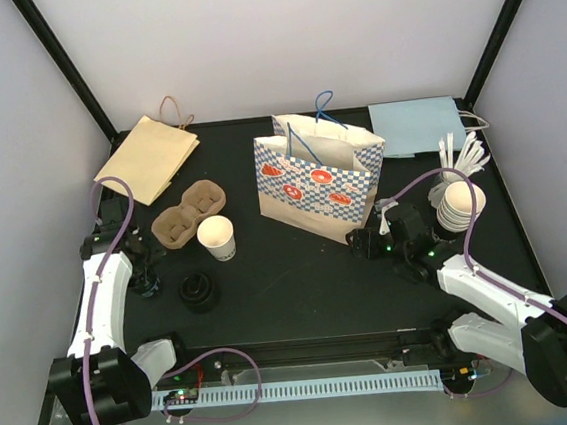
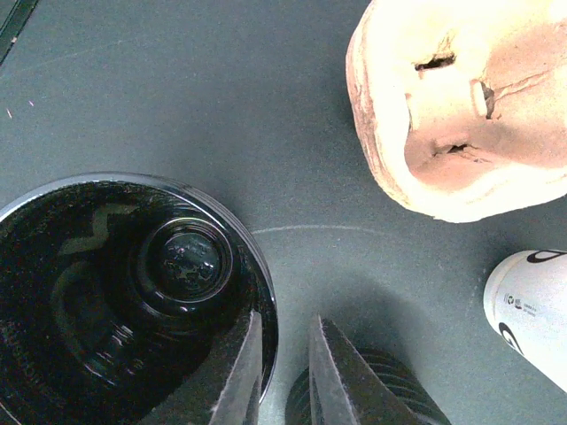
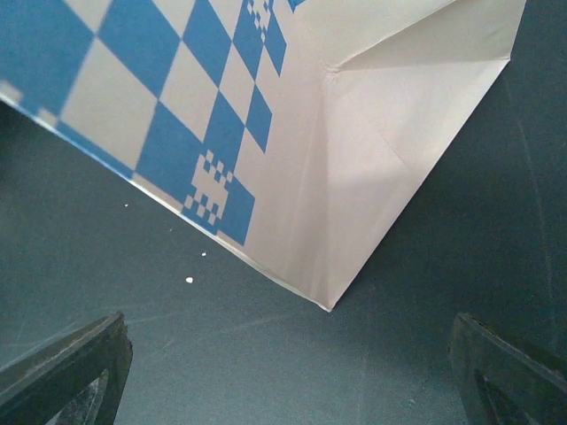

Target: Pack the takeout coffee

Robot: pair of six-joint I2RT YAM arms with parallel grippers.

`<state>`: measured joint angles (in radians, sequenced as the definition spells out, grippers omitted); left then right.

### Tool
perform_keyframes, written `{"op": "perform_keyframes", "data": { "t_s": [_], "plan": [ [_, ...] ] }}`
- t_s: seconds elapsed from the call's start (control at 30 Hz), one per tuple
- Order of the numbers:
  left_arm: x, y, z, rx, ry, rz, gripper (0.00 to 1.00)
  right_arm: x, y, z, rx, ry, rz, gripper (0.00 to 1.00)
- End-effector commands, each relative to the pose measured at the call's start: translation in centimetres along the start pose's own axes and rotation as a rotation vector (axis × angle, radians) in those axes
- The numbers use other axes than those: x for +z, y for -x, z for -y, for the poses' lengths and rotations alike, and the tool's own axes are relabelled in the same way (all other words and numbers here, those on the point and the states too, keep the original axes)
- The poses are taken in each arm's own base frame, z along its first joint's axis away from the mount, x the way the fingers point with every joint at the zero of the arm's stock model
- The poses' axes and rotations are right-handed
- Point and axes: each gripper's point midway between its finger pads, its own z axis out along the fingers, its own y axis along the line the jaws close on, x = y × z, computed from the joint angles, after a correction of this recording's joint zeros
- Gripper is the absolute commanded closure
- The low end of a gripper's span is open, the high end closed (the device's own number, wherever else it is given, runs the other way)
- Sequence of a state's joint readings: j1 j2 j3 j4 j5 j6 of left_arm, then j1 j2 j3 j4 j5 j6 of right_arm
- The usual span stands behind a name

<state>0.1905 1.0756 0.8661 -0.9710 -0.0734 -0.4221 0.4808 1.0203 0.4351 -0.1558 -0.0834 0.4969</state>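
Black counter [image 1: 300, 281]: cup [image 1: 218, 237] and carrier [image 1: 188, 214] sit outside bag [image 1: 319, 184]; nothing packed. Left hand [image 2: 285, 336] narrow about lid [image 2: 115, 292] rim, grip unclear; right hand [image 3: 288, 354] wide, empty.

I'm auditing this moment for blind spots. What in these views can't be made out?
- Top view: what lies inside the checkered bag, hidden by its own walls.
- Left wrist view: whether the left tool grips the black lid; a finger covers its rim.
- Left wrist view: the print on the paper cup, cut off by the frame edge.
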Motion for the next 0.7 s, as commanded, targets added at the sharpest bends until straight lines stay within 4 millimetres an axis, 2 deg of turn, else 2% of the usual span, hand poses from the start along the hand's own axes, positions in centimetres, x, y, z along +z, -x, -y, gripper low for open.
{"op": "perform_keyframes", "data": {
  "t_s": [0.0, 0.07, 0.13, 0.37, 0.67],
  "plan": [
    [-0.05, 0.27, 0.07, -0.002, -0.008, 0.006, 0.87, -0.19, 1.37, -0.61, -0.009, 0.020, 0.041, 0.00],
    [-0.11, 0.25, 0.00, -0.002, -0.006, 0.007, 0.94, -0.17, 1.35, -0.62, -0.010, 0.019, 0.039, 0.00],
    [-0.10, 0.23, -0.01, -0.002, -0.006, 0.007, 0.96, -0.18, 1.37, -0.61, -0.009, 0.019, 0.040, 0.00],
    [0.13, 0.19, -0.01, -0.001, -0.003, -0.002, 0.87, -0.21, 1.39, -0.62, -0.009, 0.019, 0.041, 0.00],
    [0.51, 0.14, 0.00, 0.004, 0.000, -0.011, 0.87, -0.37, 1.47, -0.62, -0.010, 0.019, 0.047, 0.00]
  ]
}}
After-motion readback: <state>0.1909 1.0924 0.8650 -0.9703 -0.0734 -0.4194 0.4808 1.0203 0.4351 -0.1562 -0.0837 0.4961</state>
